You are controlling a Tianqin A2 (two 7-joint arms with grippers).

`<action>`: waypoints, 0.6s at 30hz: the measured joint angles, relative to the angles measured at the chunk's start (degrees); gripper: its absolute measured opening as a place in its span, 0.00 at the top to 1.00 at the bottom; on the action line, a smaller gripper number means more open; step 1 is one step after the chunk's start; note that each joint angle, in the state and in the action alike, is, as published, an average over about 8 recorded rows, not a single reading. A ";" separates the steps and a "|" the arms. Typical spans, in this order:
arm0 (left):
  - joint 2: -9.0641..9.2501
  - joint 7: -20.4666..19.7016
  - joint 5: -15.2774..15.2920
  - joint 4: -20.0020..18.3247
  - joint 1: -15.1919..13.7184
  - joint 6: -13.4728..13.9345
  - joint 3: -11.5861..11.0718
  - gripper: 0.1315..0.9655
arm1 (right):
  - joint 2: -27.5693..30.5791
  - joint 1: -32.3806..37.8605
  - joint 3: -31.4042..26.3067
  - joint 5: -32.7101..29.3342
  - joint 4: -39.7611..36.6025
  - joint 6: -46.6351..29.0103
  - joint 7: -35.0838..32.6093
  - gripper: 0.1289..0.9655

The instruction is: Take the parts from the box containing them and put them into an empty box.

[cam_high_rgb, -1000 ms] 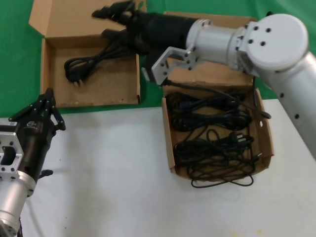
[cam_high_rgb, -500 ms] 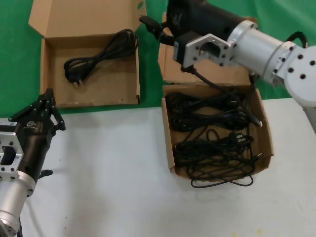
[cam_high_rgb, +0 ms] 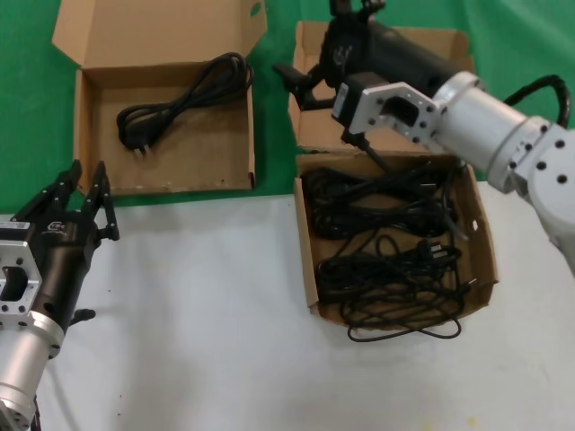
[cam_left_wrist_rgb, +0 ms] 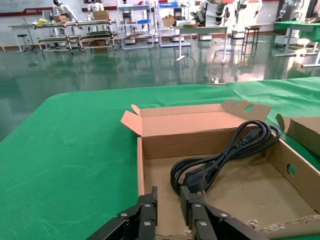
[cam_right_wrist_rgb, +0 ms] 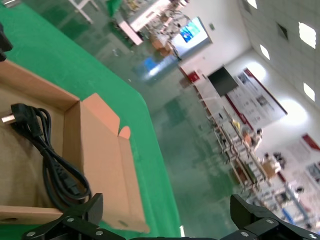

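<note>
Green-and-white desk (cam_high_rgb: 198, 305): your right pincer (cam_high_rgb: 328, 40), spread and empty, hovers just far of the cable-filled box (cam_high_rgb: 481, 235); cables (cam_high_rgb: 386, 242) lie nearer you.

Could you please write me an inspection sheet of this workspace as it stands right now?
Surface: white table top in front, green cloth behind.
Job's things: full box holds a tangle of black cables; receiving box holds one coiled power cord, lid open.
Clutter: nothing seen.
Grippers: right gripper open and empty above the full box's lid; left gripper nearly closed, idle at the table's near left.
Cables: one loop hangs over the full box's front wall onto the table.
Surroundings: workshop hall with shelves and benches behind.
</note>
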 joint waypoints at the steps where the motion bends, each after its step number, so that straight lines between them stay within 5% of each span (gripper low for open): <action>1: 0.00 0.01 -0.02 0.00 0.01 -0.01 -0.01 0.91 | 0.02 -0.64 0.29 0.35 0.19 0.34 0.49 0.18; 18: -0.01 0.10 -0.30 0.08 0.13 -0.26 -0.12 0.59 | 0.42 -11.79 5.38 6.48 3.59 6.19 9.11 0.01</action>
